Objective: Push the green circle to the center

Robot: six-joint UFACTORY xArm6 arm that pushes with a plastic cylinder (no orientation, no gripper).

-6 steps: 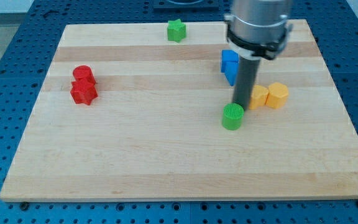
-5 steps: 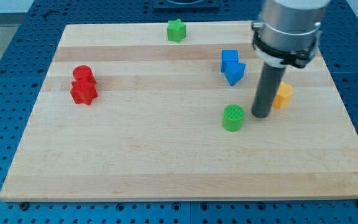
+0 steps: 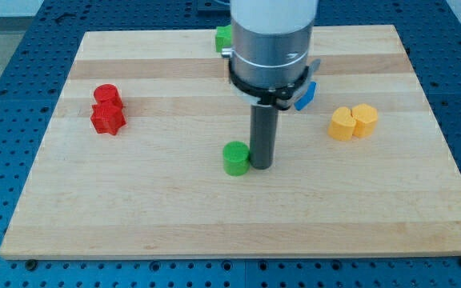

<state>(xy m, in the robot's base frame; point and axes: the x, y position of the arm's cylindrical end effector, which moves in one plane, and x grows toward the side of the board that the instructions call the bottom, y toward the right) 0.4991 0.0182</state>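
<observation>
The green circle (image 3: pixel 234 158) stands near the middle of the wooden board (image 3: pixel 174 208). My tip (image 3: pixel 262 166) rests on the board right against the circle's right side. The rod rises from there to the large silver arm body, which hides part of the board behind it toward the view's top.
A red circle (image 3: pixel 106 95) and a red star (image 3: pixel 107 119) sit together at the view's left. Two yellow blocks (image 3: pixel 353 122) sit at the right. A blue block (image 3: pixel 306 94) and a green star (image 3: pixel 222 37) show partly behind the arm.
My tip has swept left from the right of the green circle, and the circle has slid left with it, roughly 80 pixels toward the board's middle.
</observation>
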